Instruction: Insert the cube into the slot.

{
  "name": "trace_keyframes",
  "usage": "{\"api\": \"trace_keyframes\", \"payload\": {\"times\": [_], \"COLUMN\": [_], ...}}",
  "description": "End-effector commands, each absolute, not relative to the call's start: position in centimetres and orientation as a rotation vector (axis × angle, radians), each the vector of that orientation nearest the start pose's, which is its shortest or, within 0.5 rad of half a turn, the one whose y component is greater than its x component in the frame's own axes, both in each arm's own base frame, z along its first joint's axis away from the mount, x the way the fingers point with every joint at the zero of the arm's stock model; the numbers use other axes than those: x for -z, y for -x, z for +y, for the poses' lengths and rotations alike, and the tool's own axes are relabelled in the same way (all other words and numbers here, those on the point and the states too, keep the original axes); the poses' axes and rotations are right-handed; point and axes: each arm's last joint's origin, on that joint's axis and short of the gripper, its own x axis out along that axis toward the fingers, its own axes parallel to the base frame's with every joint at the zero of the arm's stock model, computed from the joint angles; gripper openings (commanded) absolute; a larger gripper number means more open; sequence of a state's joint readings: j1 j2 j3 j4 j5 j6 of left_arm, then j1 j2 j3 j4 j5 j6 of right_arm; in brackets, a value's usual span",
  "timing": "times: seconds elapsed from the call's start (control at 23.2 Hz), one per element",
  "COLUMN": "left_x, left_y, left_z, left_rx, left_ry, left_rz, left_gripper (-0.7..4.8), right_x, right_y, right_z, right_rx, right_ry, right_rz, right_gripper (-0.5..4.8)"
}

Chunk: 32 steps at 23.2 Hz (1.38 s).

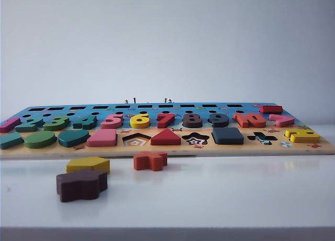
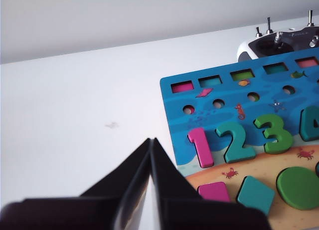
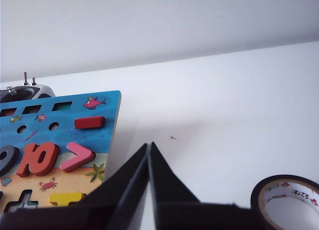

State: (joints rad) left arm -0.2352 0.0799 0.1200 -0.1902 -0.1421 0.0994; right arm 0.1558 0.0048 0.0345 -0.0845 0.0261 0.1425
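The cube [image 1: 227, 135] sits flush in its slot in the front row of the puzzle board [image 1: 167, 149], between the star-shaped cutout [image 1: 196, 139] and the cross-shaped cutout [image 1: 262, 138] in the exterior view. Red triangle [image 1: 165, 137] is seated further left.

Three loose pieces lie on the white table [image 1: 235, 194] in front of the board: yellow pentagon piece [image 1: 88, 164], orange-red cross piece [image 1: 150, 160], dark brown wavy-edged piece [image 1: 81, 185] (nearest the camera, just in front of the yellow one).

Left gripper [image 2: 151, 141]: fingers pressed together, tips meeting at a point, nothing between them. It hangs above bare table just beside the board's edge near the pink numeral 1 [image 2: 202, 147].

Right gripper [image 3: 149, 146]: fingers likewise together, holding nothing. It hangs over the table just off the board's other end, near the pink ">" sign [image 3: 77, 156]. A roll of black tape [image 3: 288, 202] lies on the table to its side.

A radio transmitter [image 2: 279, 43] sits behind the board.
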Motion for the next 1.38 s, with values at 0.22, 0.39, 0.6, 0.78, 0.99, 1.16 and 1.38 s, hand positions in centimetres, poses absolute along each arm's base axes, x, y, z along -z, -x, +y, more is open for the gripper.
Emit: {"api": "trace_keyframes", "payload": {"times": [0.22, 0.39, 0.6, 0.78, 0.99, 1.16, 1.38], "left_x": [-16.7, -16.4, -15.3, -15.3, -15.3, -15.3, -15.3], "left_y": [-9.4, -9.3, -9.5, -9.5, -9.4, -9.4, -9.4], "left_z": [-1.7, -1.7, -1.7, -1.7, -1.7, -1.7, -1.7], "left_rx": [0.068, 0.062, 0.05, 0.051, 0.051, 0.051, 0.051], "left_ry": [-0.146, -0.147, -0.162, -0.16, -0.159, -0.159, -0.159], "left_rz": [0.097, 0.089, 0.126, 0.126, 0.125, 0.125, 0.125], "left_gripper": [0.17, 0.17, 0.17, 0.17, 0.17, 0.17, 0.17], "right_x": [-16.0, -16.0, -16.0, -16.0, -16.0, -15.9, -16.0], "right_y": [-9.6, -9.6, -9.7, -9.7, -9.7, -9.7, -9.7], "right_z": [1.4, 1.4, 1.0, 0.3, 0.1, 0.1, 0.1], "right_rx": [-0.12, -0.12, -0.074, -0.006, 0.017, 0.017, 0.009], "right_ry": [-0.144, -0.144, -0.144, -0.148, -0.155, -0.155, -0.093], "right_rz": [0.063, 0.063, 0.061, 0.057, 0.061, 0.063, 0.062], "right_gripper": [-0.05, -0.05, -0.05, -0.05, -0.05, -0.05, -0.08]}}
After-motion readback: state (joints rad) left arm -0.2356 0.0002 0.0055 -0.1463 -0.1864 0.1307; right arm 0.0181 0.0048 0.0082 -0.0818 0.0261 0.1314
